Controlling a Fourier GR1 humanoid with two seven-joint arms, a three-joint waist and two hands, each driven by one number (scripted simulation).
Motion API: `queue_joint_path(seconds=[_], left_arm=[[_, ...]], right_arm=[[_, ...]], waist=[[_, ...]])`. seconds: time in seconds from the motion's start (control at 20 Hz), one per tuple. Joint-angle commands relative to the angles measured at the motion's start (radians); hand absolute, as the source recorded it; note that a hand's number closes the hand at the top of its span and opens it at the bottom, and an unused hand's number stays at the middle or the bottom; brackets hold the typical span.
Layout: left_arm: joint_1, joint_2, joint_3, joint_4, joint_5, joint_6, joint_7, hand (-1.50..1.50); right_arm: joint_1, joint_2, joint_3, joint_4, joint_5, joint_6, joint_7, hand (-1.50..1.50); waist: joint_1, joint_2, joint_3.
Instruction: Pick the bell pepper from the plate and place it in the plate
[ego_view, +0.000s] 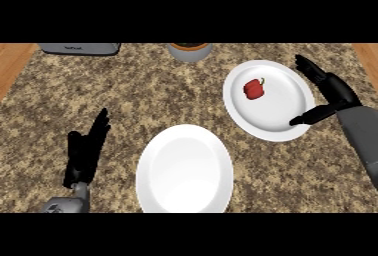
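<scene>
Lying on the far plate (284, 120), the red bell pepper (254, 89) sits a little left of that plate's middle, its green stem pointing toward the back edge of the surface (148, 95). This white plate stands in the right half of the speckled brown surface, closer to the back edge than to the front.

The right robot hand (336, 92) hangs just beside the far plate's right rim, spread wide and holding nothing. Its fingers (310, 67) are straight and point toward the back edge, while its thumb (310, 118) reaches left across the plate's lower right rim; whether the thumb touches the rim cannot be told. The hand is apart from the bell pepper, with bare white plate between them. Its grey forearm runs down toward the front right corner.

A second white plate, the near plate (184, 170), lies by the front edge around the middle of the surface, with nothing on it, and is close to the far plate without touching it.

The left robot hand (85, 150) rests near the front left corner, fingers straight and holding nothing, well apart from both plates.

At the back edge stand a grey appliance (80, 48) toward the left corner and a grey pot (190, 51) near the middle.
</scene>
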Motion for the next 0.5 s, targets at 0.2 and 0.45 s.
queue_joint_path(seconds=[0.2,0.45], left_arm=[[-0.036,0.0,0.014,0.019,0.001,-0.004,0.004,0.0],[-0.044,0.001,0.013,0.019,-0.002,-0.008,-0.002,0.0]], right_arm=[[0.054,-0.068,0.014,0.011,0.017,0.003,-0.075,-1.5],[0.037,-0.109,-0.019,0.025,-0.015,0.028,-0.071,-1.5]], waist=[[0.002,0.002,0.001],[0.008,0.007,0.002]])
